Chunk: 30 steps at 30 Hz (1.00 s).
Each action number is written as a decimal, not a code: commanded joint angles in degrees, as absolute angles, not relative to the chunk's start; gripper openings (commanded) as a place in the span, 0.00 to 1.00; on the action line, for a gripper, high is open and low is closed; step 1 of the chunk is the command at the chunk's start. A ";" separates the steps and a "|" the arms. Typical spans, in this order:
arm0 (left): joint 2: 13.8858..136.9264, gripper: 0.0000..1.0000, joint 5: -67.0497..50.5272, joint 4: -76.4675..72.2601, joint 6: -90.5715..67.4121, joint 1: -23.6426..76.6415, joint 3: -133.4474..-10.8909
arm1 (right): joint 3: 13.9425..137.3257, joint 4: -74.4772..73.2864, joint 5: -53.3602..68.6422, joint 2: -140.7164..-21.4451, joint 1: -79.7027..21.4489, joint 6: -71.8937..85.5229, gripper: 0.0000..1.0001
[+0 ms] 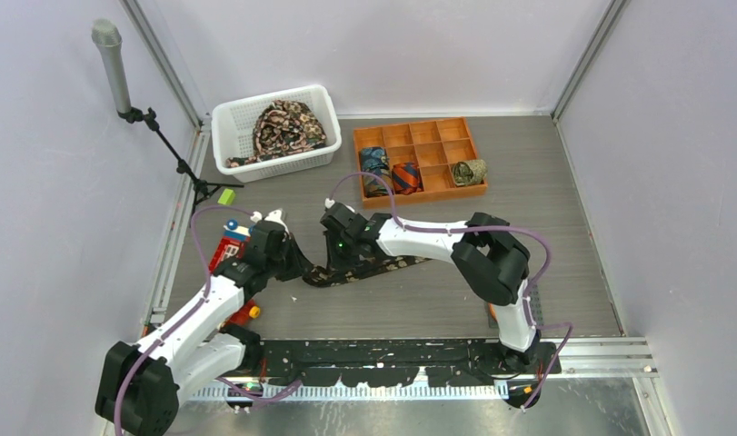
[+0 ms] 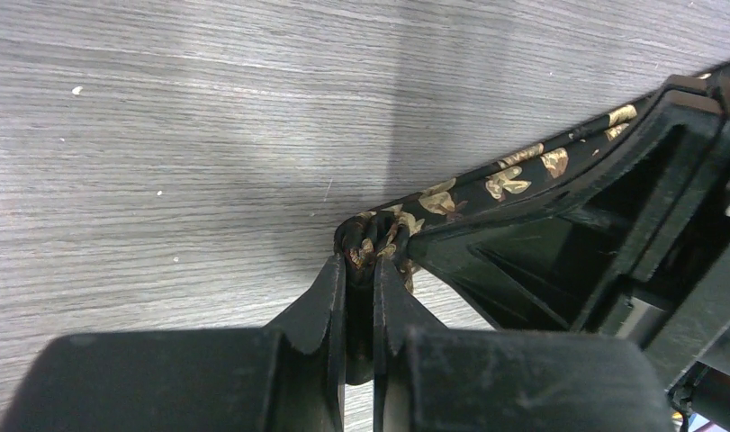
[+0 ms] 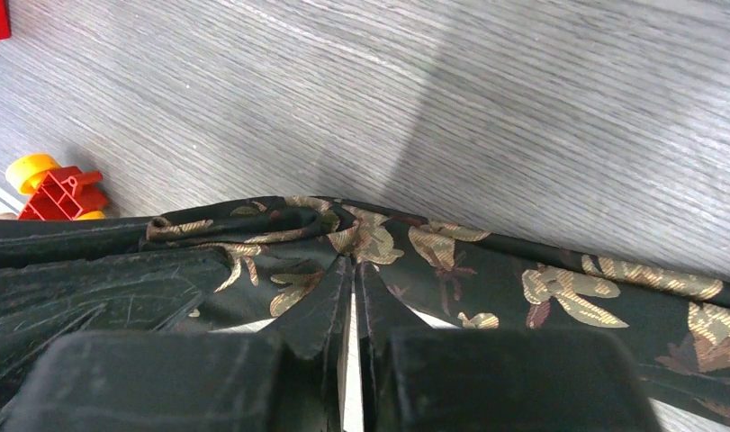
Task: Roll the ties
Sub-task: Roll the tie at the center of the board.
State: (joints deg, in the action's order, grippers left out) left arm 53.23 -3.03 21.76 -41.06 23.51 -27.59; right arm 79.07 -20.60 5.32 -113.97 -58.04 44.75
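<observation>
A grey wood-grain table [image 1: 546, 272] is seen. A black floral tie [image 1: 405, 263] extends across its middle, one end held up by the left gripper. At the far edge, a white basket [image 1: 228, 127] and an orange compartment tray [image 1: 357, 150] are placed side by side. On the left side, a small green block [image 1: 225, 195] and red and yellow toy pieces [image 3: 59, 184] are found.
</observation>
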 commanded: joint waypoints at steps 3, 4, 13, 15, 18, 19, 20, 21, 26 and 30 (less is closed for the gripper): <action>52.09 0.00 -2.63 24.05 -37.88 23.38 -31.04 | 82.30 -18.81 6.33 -114.85 -58.87 45.16 0.11; 52.04 0.00 -2.81 24.22 -37.68 23.38 -31.20 | 82.41 -18.81 6.36 -114.96 -59.01 45.22 0.11; 53.07 0.00 -4.66 25.03 -36.35 23.38 -32.58 | 83.79 -18.57 7.49 -116.18 -59.82 45.62 0.10; 53.21 0.00 -5.02 25.01 -36.31 23.38 -32.84 | 84.05 -18.53 7.68 -116.48 -59.88 45.62 0.10; 53.70 0.00 -5.60 25.10 -36.38 23.38 -33.45 | 84.28 -18.39 7.97 -116.74 -60.02 45.70 0.10; 53.82 0.00 -5.81 25.05 -36.43 23.38 -33.67 | 84.21 -18.26 8.09 -116.85 -60.05 45.78 0.09; 53.94 0.00 -5.94 25.09 -36.46 23.38 -33.87 | 84.20 -18.06 8.24 -116.81 -60.05 45.86 0.09; 54.19 0.00 -6.15 25.18 -36.47 23.38 -34.07 | 84.20 -17.84 8.38 -116.88 -60.11 45.92 0.09; 55.03 0.00 -6.95 25.11 -36.47 23.39 -34.80 | 84.11 -16.30 9.72 -117.23 -60.09 46.24 0.09; 56.03 0.00 -8.16 25.15 -36.39 23.38 -35.30 | 83.45 -14.87 10.68 -117.28 -60.06 46.64 0.09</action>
State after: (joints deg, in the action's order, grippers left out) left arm 55.44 -5.37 26.11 -36.99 23.49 -32.49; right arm 82.08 -18.63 8.43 -117.12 -59.55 45.54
